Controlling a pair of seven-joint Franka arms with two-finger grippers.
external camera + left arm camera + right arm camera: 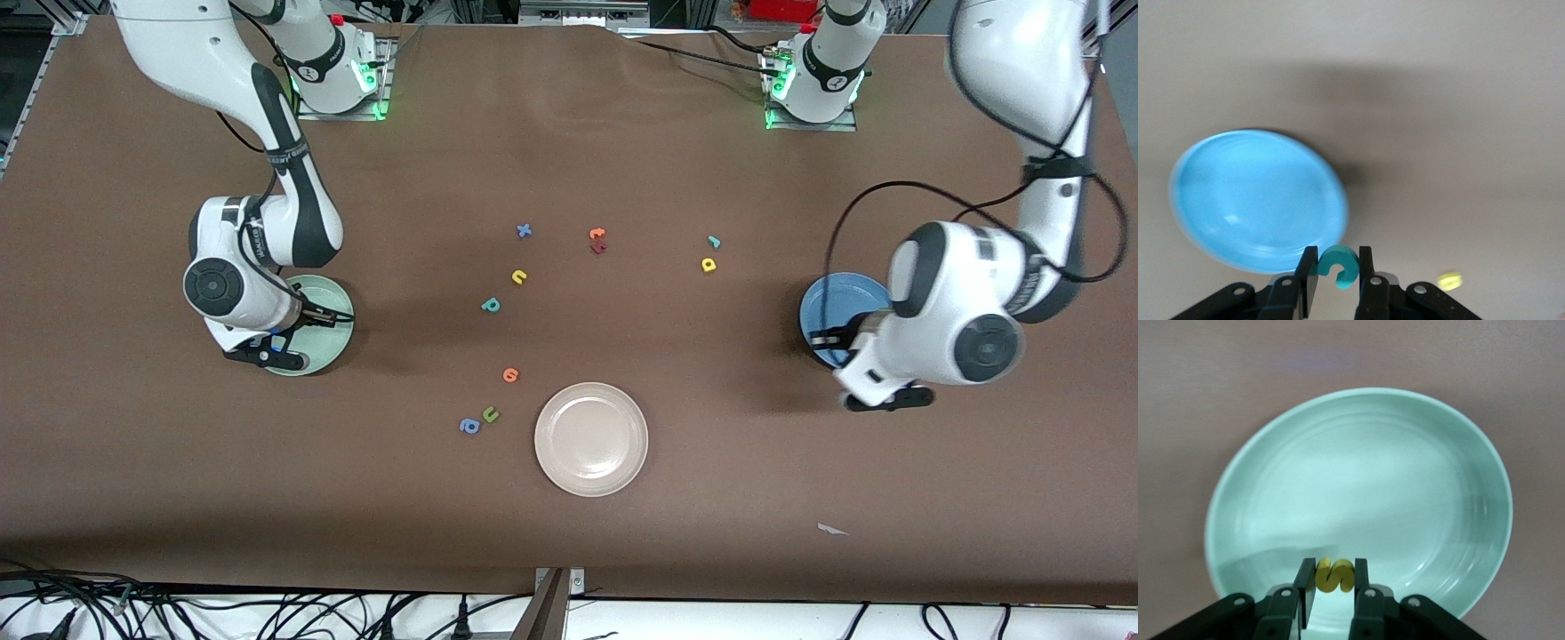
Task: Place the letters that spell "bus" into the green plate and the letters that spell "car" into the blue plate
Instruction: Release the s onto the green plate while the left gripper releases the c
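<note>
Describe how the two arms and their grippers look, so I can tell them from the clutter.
Both arms are glossy white with dark grey joint bands and round grey end caps. Black cables loop along each. The left gripper and right gripper are black with two flat fingers. Green lights glow at both bases.

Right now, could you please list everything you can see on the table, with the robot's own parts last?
green plate: one, mint green, at the right arm's end of the table.
blue plate: one, at the left arm's end.
beige plate: one, nearest the front camera.
teal c: one, in the left pincer.
yellow s: one, in the right pincer.
Loose letters: ten in mid-table: blue x, orange letter, dark red letter, teal r, yellow a, yellow u, teal b, round orange letter, green u, blue a.
left pincer: shut on the c, beside the blue plate's rim.
right pincer: shut on the s, over the green plate.
</note>
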